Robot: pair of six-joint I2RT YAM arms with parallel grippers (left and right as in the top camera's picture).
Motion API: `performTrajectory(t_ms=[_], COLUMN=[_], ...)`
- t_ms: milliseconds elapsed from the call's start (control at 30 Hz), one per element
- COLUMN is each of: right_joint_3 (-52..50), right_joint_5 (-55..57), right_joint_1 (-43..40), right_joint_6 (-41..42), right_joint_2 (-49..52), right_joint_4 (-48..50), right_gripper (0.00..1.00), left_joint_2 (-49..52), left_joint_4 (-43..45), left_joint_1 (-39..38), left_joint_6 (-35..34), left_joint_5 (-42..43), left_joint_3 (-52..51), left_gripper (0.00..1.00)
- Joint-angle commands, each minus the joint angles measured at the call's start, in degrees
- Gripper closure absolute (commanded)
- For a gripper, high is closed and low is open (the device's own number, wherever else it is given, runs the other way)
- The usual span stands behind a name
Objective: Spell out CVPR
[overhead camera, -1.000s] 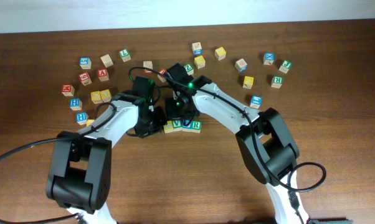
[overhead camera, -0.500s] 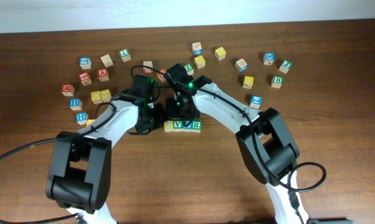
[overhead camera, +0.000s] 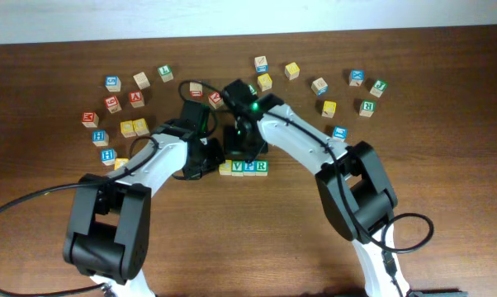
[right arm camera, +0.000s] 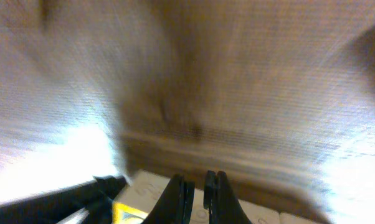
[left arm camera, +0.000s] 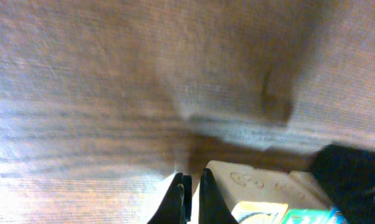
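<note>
Four small wooden alphabet cubes stand in a straight row near the centre of the dark brown wooden surface (overhead camera: pixel 447 206), side by side and touching as far as we can tell. From 9 o'clock to 3 o'clock the overhead view shows the yellow-faced cube (overhead camera: pixel 224 168), the cube with a green V (overhead camera: pixel 237 167), the cube with a blue P (overhead camera: pixel 248 167) and the cube with a green R (overhead camera: pixel 261 166).

The left pincer (overhead camera: pixel 210 162) sits low at the 9 o'clock end of the row, just beside the yellow-faced cube. In its wrist view the fingers stand narrow, with only a thin slit between them and nothing held. Pale wood shows immediately at 3 o'clock of the tips, but the blur hides whether they touch it.

The right pincer (overhead camera: pixel 244 155) hangs at 12 o'clock of the row, over the V and P cubes. Its wrist view is badly smeared, yet the two fingers show as drawn nearly together and empty, with pale cube tops just below them.

Loose cubes lie scattered toward 12 o'clock, well apart from the row:
- A pair of yellow cubes (overhead camera: pixel 134 127) lies at about 10 o'clock.
- Red-lettered cubes (overhead camera: pixel 136 98) sit farther out in that direction.
- Blue-lettered cubes (overhead camera: pixel 100 136) lie near 9 o'clock.
- On the other side, a lone yellow cube (overhead camera: pixel 328 108) and a green-lettered cube (overhead camera: pixel 366 107) lie toward 2 o'clock.
</note>
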Motion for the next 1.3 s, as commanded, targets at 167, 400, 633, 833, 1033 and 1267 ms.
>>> performTrajectory(t_ms=[167,400,633,833,1033,1267], right_joint_3=[9.81,0.37,-2.62,-2.62,-2.62,-2.62], right_joint_5=[-1.4,-0.98,-5.9,-6.38,-7.54,-7.63], right_joint_1=[-12.87,-12.26,-7.26,-6.97,-6.97,-4.79], right_joint_6=[-8.98,-13.75,-13.6,-13.62,-13.57,-11.02], right_joint_2=[-0.13,-0.13,-0.13,-0.13,-0.13,-0.13], right_joint_4=[-19.23,-26.03,-17.49,-17.57,-20.5,-20.65], right_gripper=[0.96,0.96,0.96,0.96,0.96,0.96], left_joint_2=[0.7,0.7,0.7,0.7,0.7,0.7], left_joint_4=[-0.63,-1.03,-2.12,-4.72,-6.86,-6.91], left_joint_1=[-0.83,-0.83,-0.83,-0.83,-0.83,-0.83], left_joint_6=[-0.15,-0.15,-0.17,-0.15,-0.15,0.72], left_joint_5=[-0.94,-0.94,0.39,1.27,1.64,0.96], left_joint_3=[-0.22,-0.22,-0.22,-0.22,-0.22,-0.22], left_gripper=[1.0,1.0,1.0,1.0,1.0,1.0])
